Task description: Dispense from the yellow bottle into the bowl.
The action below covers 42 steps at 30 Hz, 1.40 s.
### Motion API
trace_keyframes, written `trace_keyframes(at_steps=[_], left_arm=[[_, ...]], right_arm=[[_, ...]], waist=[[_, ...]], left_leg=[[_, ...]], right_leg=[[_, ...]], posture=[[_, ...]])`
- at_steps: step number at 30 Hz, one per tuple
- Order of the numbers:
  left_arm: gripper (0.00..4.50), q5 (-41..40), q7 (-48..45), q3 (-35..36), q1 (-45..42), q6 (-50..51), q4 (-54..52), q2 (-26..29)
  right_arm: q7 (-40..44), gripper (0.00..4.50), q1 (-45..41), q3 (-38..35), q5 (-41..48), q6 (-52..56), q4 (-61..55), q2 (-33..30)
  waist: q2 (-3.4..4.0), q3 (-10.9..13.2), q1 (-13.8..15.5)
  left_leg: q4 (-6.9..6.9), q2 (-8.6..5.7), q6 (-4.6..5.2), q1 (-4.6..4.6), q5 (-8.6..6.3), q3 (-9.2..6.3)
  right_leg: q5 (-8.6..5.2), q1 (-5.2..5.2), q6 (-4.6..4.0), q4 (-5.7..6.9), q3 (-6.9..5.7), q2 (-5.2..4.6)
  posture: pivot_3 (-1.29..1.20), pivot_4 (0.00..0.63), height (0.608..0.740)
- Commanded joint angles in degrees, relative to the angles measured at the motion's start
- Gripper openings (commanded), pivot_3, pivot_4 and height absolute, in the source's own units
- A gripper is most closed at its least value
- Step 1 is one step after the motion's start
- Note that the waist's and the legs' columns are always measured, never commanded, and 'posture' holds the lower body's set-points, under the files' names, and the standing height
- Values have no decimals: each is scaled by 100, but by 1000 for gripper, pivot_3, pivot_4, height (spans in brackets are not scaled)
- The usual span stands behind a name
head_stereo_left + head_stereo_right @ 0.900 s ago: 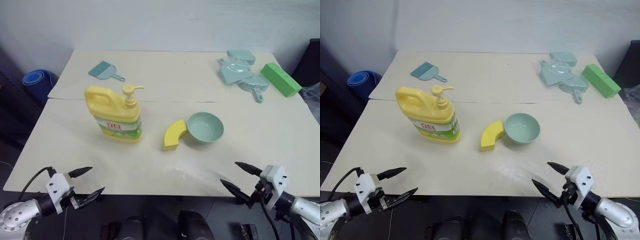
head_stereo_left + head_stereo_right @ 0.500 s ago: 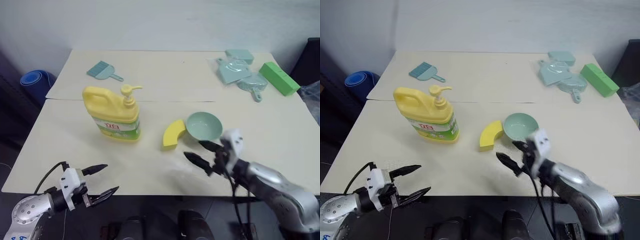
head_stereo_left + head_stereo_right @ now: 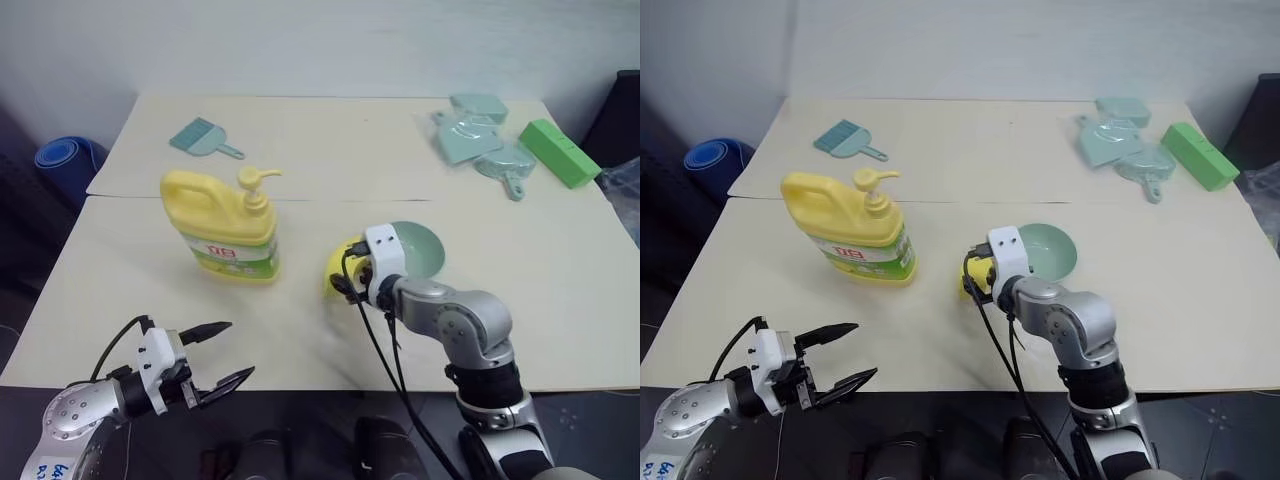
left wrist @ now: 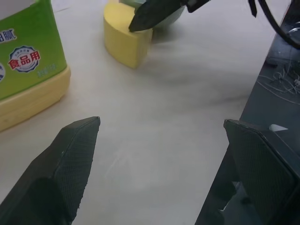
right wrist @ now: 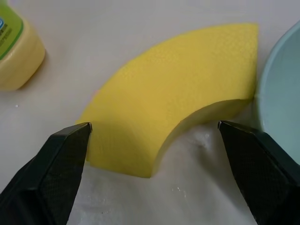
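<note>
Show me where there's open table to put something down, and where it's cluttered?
Bare table lies right of the bowl, in front of the yellow bottle, and across the far middle between the small brush-and-dustpan and the teal scoops. It's crowded where the right gripper hangs over the yellow sponge beside the bowl.

Yellow bottle point(image 3: 225, 225) with green-white label and red lettering; pale teal-green bowl point(image 3: 425, 248); yellow sponge point(image 5: 173, 89); cream desk point(image 3: 300, 140); green block point(image 3: 558, 153).
</note>
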Motion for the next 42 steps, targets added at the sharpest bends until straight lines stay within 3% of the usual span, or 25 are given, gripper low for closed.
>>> trace_keyframes(at_steps=[1, 9, 16, 22, 25, 34, 37, 42], left_arm=[[4486, -54, -8, 19, 124, -73, -192, -55], [4486, -33, 28, -6, 227, -69, -272, -131], [4486, 10, 19, -62, 204, -81, -226, -155], [4500, 46, 92, -82, 112, -106, -183, -224], [4500, 82, 74, -102, 133, -153, -151, -247], [4500, 173, 112, -156, 70, -282, -47, -313], [4500, 143, 108, -154, 36, -322, -19, -326], [4500, -195, 18, -253, -224, -190, -50, -439]], right_arm=[[61, 4500, -207, 107, -236, 25, 177, 242], [277, 4500, -571, -97, -407, 407, 515, 620], [867, 4500, -513, 283, -524, 293, 1162, 712], [1284, 2600, -608, 130, -643, -239, 1382, 662], [1555, 1931, -626, 189, -684, -384, 1313, 512], [2341, 1837, -575, 302, -772, -862, 890, -121], [2793, 1837, -550, -32, -466, -719, 29, -696], [2873, 1837, -800, -1949, 208, 141, -510, -1614]], waist=[[0, 0, -34], [1, 0, -52], [1, 0, -68], [1, -1, -93], [1, -1, -130], [2, 0, -164], [2, 1, -139], [1, 1, 2]], left_leg=[[-1, 0, 0, 0, 0, 1], [-5, 3, -3, 1, 2, 0], [-6, 3, -3, 2, 2, -1], [-6, 3, -3, 2, 2, -1], [-7, 3, -3, 1, 2, -1], [-9, 4, -3, 1, 2, -4], [-8, 2, -3, -2, 2, -6], [-1, -1, -1, -6, 1, -10]], right_leg=[[0, 0, 0, 0, 0, 0], [0, -1, 0, 0, -1, 2], [0, -1, 0, 0, -1, 2], [0, -1, 0, 1, -1, 2], [0, -2, 0, 1, -1, 2], [0, -2, 0, 0, -3, 2], [0, -3, 0, -1, -3, -1], [1, 0, 3, -8, -4, -4]], posture=[[0, 150, 740], [0, 150, 740], [0, 150, 740], [0, 150, 740], [0, 150, 740], [0, 150, 740], [0, 150, 740], [0, 150, 740]])
